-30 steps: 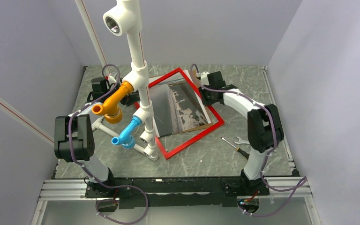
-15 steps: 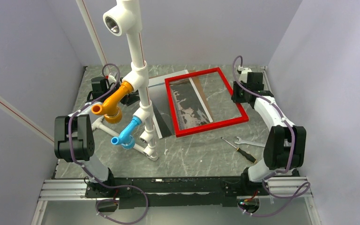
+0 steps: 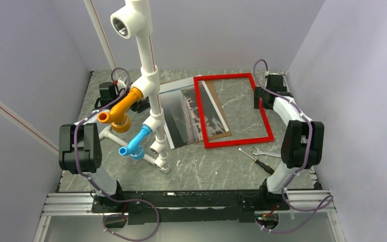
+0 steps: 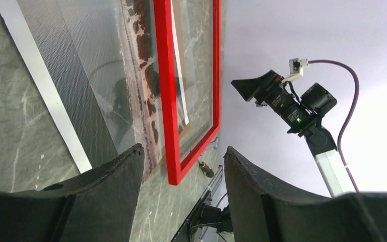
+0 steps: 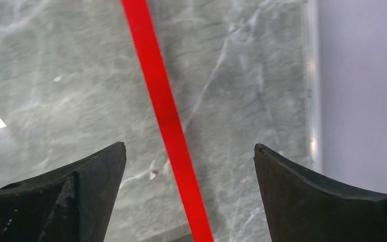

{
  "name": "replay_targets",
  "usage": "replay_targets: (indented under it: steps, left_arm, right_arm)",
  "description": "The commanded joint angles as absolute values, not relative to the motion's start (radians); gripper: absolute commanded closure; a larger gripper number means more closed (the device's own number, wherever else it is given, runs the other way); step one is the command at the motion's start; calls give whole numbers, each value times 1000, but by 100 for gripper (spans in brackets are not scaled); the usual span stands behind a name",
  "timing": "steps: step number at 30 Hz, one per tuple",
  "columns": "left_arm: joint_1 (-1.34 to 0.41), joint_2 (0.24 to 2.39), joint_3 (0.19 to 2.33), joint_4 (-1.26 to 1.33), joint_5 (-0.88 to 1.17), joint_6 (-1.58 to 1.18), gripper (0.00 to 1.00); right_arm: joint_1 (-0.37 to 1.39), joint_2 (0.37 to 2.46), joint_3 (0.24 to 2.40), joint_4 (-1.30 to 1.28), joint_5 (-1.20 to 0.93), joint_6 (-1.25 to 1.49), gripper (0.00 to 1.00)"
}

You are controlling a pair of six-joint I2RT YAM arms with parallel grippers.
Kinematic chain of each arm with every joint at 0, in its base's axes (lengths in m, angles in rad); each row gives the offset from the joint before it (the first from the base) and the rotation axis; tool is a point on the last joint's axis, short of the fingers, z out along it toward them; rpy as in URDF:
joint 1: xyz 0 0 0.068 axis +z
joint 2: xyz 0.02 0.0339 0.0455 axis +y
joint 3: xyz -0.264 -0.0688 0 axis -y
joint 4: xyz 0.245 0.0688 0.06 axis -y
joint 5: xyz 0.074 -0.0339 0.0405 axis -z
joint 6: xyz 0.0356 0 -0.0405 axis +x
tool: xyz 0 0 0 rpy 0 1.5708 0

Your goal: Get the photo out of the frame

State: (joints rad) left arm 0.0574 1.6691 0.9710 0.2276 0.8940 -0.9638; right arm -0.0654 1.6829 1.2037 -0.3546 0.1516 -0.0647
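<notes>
The red frame (image 3: 237, 141) lies flat at the back right of the table. Its left bar rests over the right part of the photo (image 3: 175, 112), a grey-and-dark print with a pale border lying to its left. My right gripper (image 3: 258, 99) hovers over the frame's right bar, open. In the right wrist view that red frame (image 5: 157, 85) bar runs between the spread fingers of the right gripper (image 5: 190, 146), and neither touches it. My left gripper (image 3: 142, 106) sits left of the photo, half hidden by the pipe stand. It is the left gripper (image 4: 184, 151), open and empty, facing photo (image 4: 80, 75) and frame (image 4: 164, 80).
A tall white pipe stand (image 3: 153, 118) with orange and blue fittings rises just left of the photo. A screwdriver (image 3: 256, 161) and a wrench (image 3: 265, 153) lie in front of the frame. A brown board edge (image 3: 219, 133) shows inside the frame. Walls close three sides.
The right gripper carried the frame rightward off most of the photo, laid it flat, and opened its jaws, letting go. The left arm has not moved.
</notes>
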Motion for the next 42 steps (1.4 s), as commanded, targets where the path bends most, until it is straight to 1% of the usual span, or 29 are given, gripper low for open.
replay_targets:
  steps: [1, 3, 6, 8, 10, 12, 16, 18, 21, 22, 24, 27, 28, 30, 34, 36, 40, 42]
  left_arm:
    - [36, 1693, 1003, 283, 934, -938, 37]
    - [35, 1701, 998, 300, 939, -950, 37]
    - [27, 1716, 999, 301, 940, -950, 37]
    - [14, 1731, 1007, 285, 939, -937, 37]
    - [6, 1749, 1003, 313, 947, -958, 36]
    - [-47, 1776, 996, 364, 969, -981, 37]
    - [-136, 1874, 1027, 378, 976, -1000, 38]
    - [-169, 1927, 1015, 501, 977, -1074, 41]
    - [-181, 1987, 950, 747, 952, -1242, 49]
    - [-184, 1994, 927, 798, 933, -1271, 50]
    - [-198, 2004, 913, 791, 904, -1267, 50]
    - [-216, 2003, 896, 762, 860, -1247, 49]
    - [-217, 1997, 890, 745, 836, -1239, 49]
    - [-220, 1992, 893, 650, 798, -1197, 48]
    - [-219, 1986, 941, 380, 708, -1081, 48]
    - [-218, 1980, 950, 294, 689, -1060, 48]
    - [-210, 1988, 955, 223, 692, -1064, 48]
    - [-210, 1998, 960, 206, 707, -1064, 48]
  right_arm:
    - [53, 1738, 1355, -409, 498, -36, 0]
    - [123, 1760, 1401, -434, 548, -21, 0]
    - [218, 1772, 1446, -474, 359, 135, 0]
    - [286, 1769, 1418, -425, 219, 251, 0]
    - [360, 1781, 1367, -323, 164, 314, 1]
    - [417, 1822, 1357, -274, 158, 364, 4]
    - [492, 1906, 1367, -240, 166, 366, 15]
    - [531, 1924, 1350, -208, 197, 354, 20]
    - [570, 1954, 1335, -197, 222, 346, 21]
    - [584, 1965, 1331, -195, 232, 347, 21]
    - [610, 1991, 1328, -198, 263, 340, 24]
    - [641, 2026, 1342, -236, 341, 334, 33]
    - [652, 2024, 1339, -238, 359, 324, 38]
    - [659, 2003, 1331, -237, 385, 305, 54]
    - [658, 1965, 1348, -277, 440, 267, 87]
    - [656, 1935, 1355, -305, 478, 254, 99]
    - [614, 1878, 1354, -321, 511, 246, 100]
    - [576, 1863, 1353, -344, 517, 289, 100]
